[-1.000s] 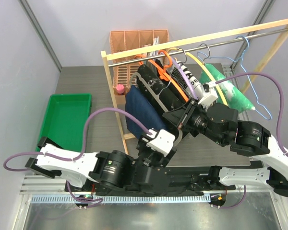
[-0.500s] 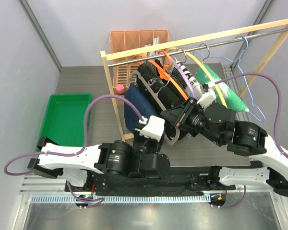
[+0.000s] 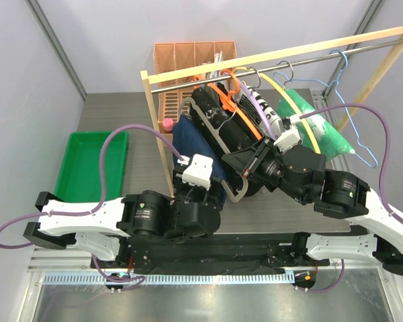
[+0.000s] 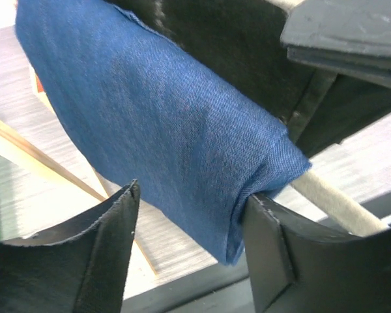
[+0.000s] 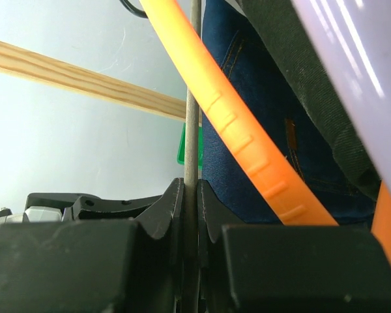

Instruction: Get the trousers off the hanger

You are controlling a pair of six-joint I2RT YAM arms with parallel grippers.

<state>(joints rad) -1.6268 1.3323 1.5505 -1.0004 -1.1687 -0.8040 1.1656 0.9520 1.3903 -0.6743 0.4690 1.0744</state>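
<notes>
Step, as judged: seizing navy trousers [image 4: 156, 124], draped over hanger bar [image 4: 332, 205].
Left tool [image 4: 194, 195]: released, jaws straddling fold.
Right tool [image 5: 191, 189]: clenched on grey hanger rod [image 5: 193, 98].
Next: you close left tool, draw cloth off bar.

I see a green tray [image 3: 80, 168] on the worktop's [image 3: 134, 114] left and an orange slotted basket [image 3: 188, 57] behind the wooden rack [image 3: 282, 52]

The left arm [image 3: 148, 218] stretches low toward the centre, left gripper [image 4: 194, 195] with jaws apart. The right arm [image 3: 336, 191] bends inward, right gripper [image 5: 190, 188] clamped on a hanger wire [image 5: 191, 98].
</notes>
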